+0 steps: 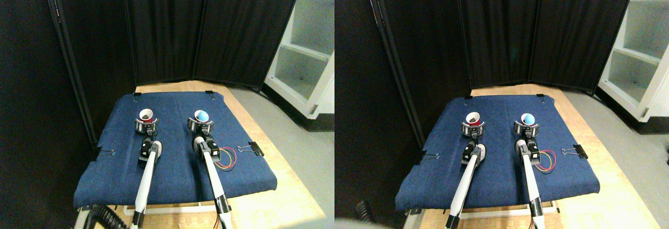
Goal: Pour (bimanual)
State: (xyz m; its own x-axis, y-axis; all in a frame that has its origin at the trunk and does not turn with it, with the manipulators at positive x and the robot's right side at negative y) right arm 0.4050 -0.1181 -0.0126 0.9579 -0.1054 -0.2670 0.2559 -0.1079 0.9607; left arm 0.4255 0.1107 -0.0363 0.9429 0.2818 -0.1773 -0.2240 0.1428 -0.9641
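Note:
A red cup (145, 115) with a white inside and something dark in it stands on the blue cloth (172, 179), left of centre. My left gripper (146, 126) has its grey curved jaws wrapped around the cup's lower part. To the right stands a red cup (202, 115), pale blue inside, with my right gripper (202, 126) closed around its base in the same way. Both cups look upright and sit about a hand's width apart.
The cloth is held to a wooden table by black binder clips (251, 149) at its edges. Red and yellow wires (226, 159) loop beside the right arm. Black curtain panels (167, 30) stand behind, and a white shelf unit (308, 56) stands at the right.

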